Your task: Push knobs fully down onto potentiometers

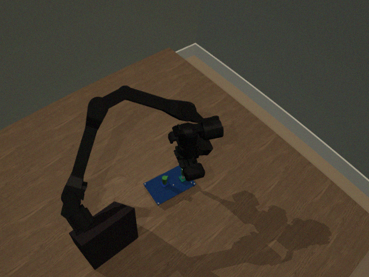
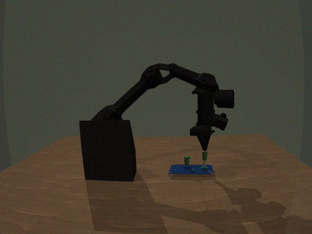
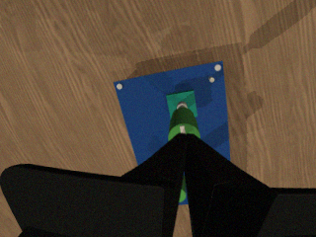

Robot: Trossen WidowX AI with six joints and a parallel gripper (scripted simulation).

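Note:
The blue circuit board (image 1: 162, 193) (image 2: 176, 169) (image 3: 141, 115) stands on the wooden table. One green knob (image 1: 164, 179) (image 2: 186, 160) sits low on its potentiometer. The other green knob (image 2: 204, 155) (image 3: 184, 120) stands high, with bare shaft showing below it above a green potentiometer base (image 2: 204, 166). My gripper (image 1: 188, 175) (image 2: 204, 148) (image 3: 185, 141) is shut, points straight down, and its tip is right over the top of the high knob. I cannot tell whether it touches the knob. In the top view the gripper hides most of this knob.
The arm's black base block (image 1: 104, 232) (image 2: 107, 150) stands on the table beside the board. A pale wall strip (image 1: 268, 101) runs along the table's far edge.

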